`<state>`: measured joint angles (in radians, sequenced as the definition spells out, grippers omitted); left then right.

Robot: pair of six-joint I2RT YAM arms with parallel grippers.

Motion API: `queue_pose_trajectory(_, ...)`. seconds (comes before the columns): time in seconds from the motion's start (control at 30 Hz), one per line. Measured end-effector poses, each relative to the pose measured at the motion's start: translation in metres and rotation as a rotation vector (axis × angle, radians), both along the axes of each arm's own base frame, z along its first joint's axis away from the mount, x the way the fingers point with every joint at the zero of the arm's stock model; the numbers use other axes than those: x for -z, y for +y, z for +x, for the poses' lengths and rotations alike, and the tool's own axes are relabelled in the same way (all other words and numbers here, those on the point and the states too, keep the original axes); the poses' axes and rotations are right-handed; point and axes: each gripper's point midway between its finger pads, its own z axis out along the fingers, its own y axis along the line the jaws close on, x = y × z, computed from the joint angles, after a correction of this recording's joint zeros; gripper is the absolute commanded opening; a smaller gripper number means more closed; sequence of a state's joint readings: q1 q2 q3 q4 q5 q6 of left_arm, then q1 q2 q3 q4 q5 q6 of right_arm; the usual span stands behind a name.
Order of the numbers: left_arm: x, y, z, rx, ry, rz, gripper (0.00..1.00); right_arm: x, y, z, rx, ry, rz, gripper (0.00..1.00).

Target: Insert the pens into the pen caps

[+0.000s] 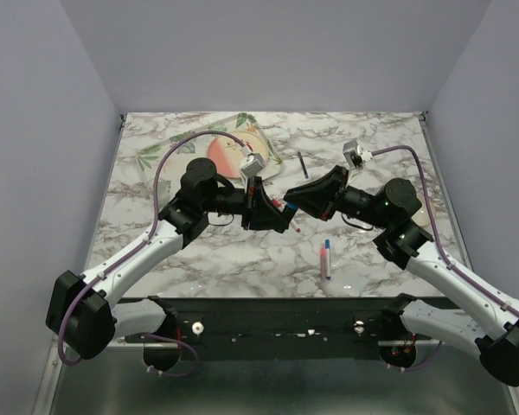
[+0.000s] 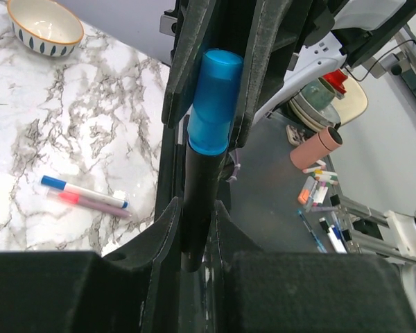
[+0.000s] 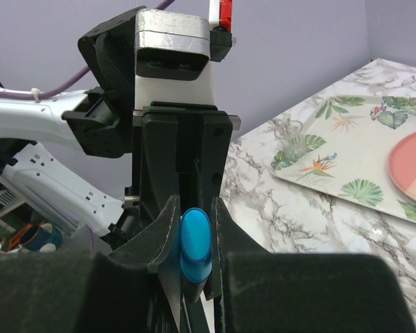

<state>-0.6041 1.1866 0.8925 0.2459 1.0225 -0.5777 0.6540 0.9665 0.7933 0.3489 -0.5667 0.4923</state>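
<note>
1. Pinching the dark marker (image 2: 197,180) in the left claw (image 2: 195,208), fingers pressed together on the lower barrel, held up off the tabletop (image 1: 242,259) just on the near side of the tray (image 1: 160,154).
2. Pinching the bright blue cap (image 2: 215,104) in the right claw (image 3: 194,208), squeezed from both sides, nose to nose with the left claw.
3. Seated over the marker's far end, with bare dark barrel showing below the cap's lip; cannot tell how far on.
4. Lying flat to the near right of the tray, well apart from it and touching or nearly touching each other: a pink-and-white pen (image 2: 90,202) and a white pen with a blue end (image 2: 83,191).
5. Lying just to the right of the tray, apart from both claws: a thin dark pen (image 1: 303,164).
6. Resting on the tray: a pink plate (image 1: 225,156).
7. Standing upright on the marble, well to the right of the tray: a patterned bowl (image 2: 45,28).
</note>
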Motion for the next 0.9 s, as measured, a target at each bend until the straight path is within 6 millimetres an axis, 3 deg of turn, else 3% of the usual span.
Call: queue_pose_trajectory(0.9, -0.007, 0.010, 0.017, 0.066, 0.027, 0.022, 0.00, -0.003, 0.011, 0.010, 0.095, -0.012, 0.107, 0.01)
